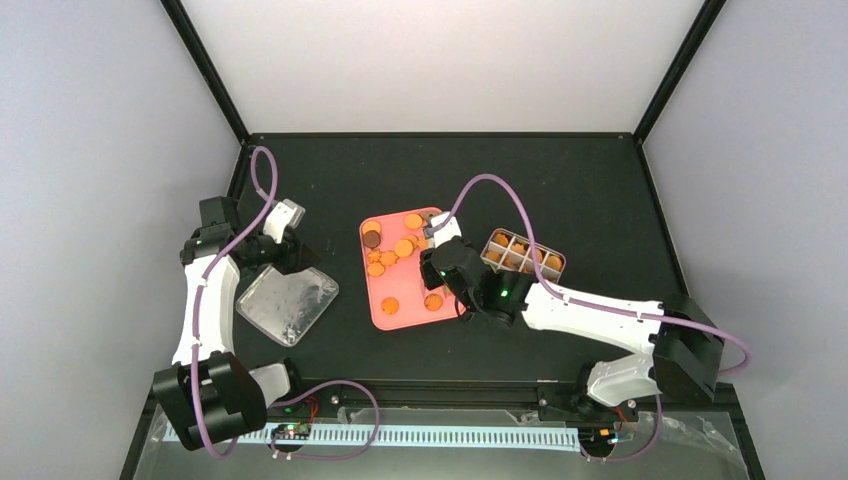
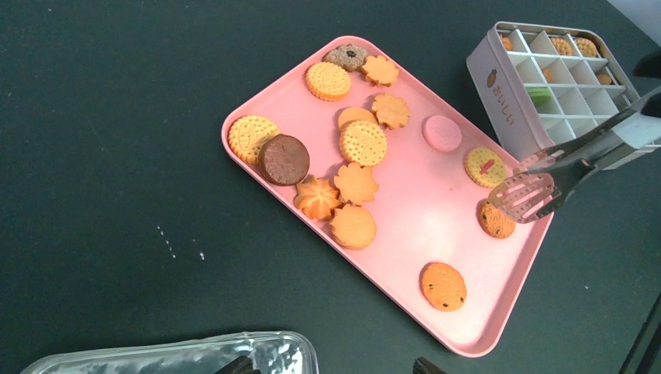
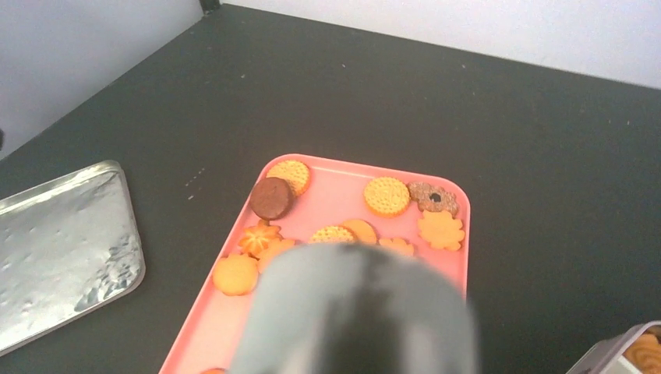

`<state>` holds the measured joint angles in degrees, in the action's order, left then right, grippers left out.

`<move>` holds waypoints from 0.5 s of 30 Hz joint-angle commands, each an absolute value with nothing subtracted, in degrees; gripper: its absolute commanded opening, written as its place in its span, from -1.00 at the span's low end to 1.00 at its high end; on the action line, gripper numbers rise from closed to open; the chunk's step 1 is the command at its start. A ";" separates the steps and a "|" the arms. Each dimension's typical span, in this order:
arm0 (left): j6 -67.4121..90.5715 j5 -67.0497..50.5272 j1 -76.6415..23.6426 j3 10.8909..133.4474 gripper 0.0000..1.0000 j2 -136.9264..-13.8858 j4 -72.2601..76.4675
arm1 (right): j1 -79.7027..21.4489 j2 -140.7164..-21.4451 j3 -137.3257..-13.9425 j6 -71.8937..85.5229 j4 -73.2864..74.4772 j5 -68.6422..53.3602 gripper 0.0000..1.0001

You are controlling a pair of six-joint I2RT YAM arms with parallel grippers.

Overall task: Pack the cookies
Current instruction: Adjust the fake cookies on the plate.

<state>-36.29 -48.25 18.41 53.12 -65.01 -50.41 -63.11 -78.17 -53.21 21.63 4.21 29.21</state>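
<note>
We are looking at a robotics lab cell: a black table (image 1: 620,190) boxed in by plain pale walls (image 1: 440,60) and black posts (image 1: 204,65), with two cabled arms (image 1: 192,318) bolted at its near edge.

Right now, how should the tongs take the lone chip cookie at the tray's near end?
Pinch the chip cookie across its rim, on opposite edges, coming straight down. It lies flat and alone on the pink tray, with bare surface all round for the tongs' heads; the raised lip close by probably rules out a sideways scoop.
</note>
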 commanded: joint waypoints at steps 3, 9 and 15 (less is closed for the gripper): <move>-37.27 -48.56 18.98 54.33 0.06 -64.78 -51.50 | -61.56 -79.92 -52.29 22.63 0.90 27.89 -0.27; -37.25 -48.63 18.98 54.32 0.06 -64.79 -51.50 | -60.99 -80.45 -50.75 23.37 -0.12 26.76 -0.27; -37.10 -48.62 18.98 54.25 0.07 -65.03 -51.50 | -60.97 -81.87 -50.50 24.05 -0.67 25.59 -0.28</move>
